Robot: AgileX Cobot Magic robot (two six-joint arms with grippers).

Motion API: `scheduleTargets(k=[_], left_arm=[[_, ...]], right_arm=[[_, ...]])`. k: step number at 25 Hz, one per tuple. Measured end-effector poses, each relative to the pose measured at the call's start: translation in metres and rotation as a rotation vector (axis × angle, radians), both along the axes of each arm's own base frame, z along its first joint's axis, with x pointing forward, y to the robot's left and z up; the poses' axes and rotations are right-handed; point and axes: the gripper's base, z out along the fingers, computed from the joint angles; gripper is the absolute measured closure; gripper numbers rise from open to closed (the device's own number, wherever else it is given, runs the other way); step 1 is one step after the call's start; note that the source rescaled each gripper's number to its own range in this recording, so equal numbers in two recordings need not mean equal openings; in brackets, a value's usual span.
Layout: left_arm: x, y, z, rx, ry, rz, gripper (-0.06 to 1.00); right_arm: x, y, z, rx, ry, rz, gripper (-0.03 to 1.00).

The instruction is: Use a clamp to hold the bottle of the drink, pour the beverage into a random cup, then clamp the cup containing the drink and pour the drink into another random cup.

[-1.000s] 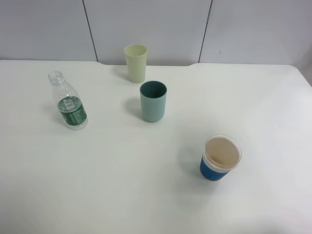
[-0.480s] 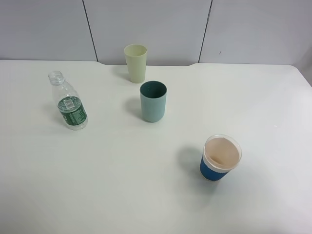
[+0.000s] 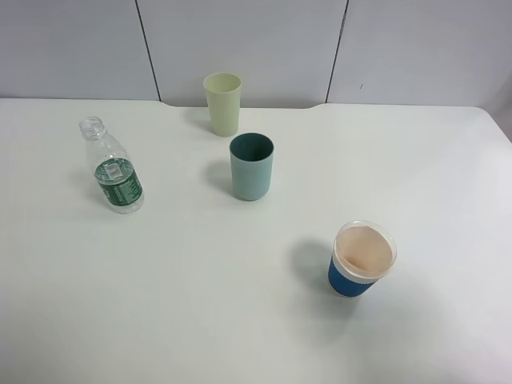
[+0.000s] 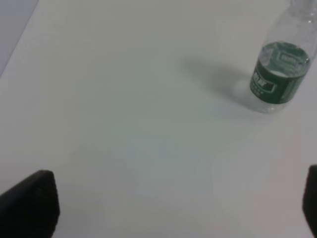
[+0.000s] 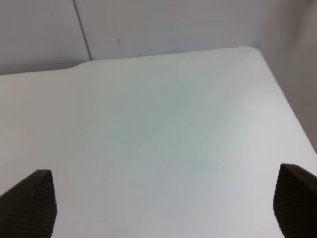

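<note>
Bottle point(image 3: 112, 168) standing upright, uncapped, at left of frame on white surface point(image 3: 200, 304), three cups apart to its right. Left gripper point(image 4: 173, 208), jaws spread wide, empty, facing bottle point(image 4: 280, 69) ahead; left arm nearer. Right gripper point(image 5: 163, 208) jaws parted, grasping nothing.

Before me the white tabletop point(image 3: 200, 304) carries four things standing upright and apart: a clear bottle point(image 3: 111, 166) with a green label at my left, a pale yellow-green cup point(image 3: 222, 103) at the far edge, a teal cup point(image 3: 252, 166) near it, and a blue-sleeved cup point(image 3: 362, 258) toward my right.
</note>
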Motion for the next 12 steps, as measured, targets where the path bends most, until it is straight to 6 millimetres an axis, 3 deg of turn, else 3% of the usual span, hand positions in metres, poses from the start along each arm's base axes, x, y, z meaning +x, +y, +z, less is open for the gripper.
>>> scheduleTargets(k=[4, 12], left_arm=[[0.0, 0.0, 0.0, 0.0, 0.0, 0.0, -0.06], [0.0, 0.0, 0.0, 0.0, 0.0, 0.0, -0.06]], right_arm=[[0.01, 0.004, -0.016, -0.02, 0.045, 0.043, 0.34], [0.009, 0.005, -0.023, 0.006, 0.106, 0.047, 0.34]])
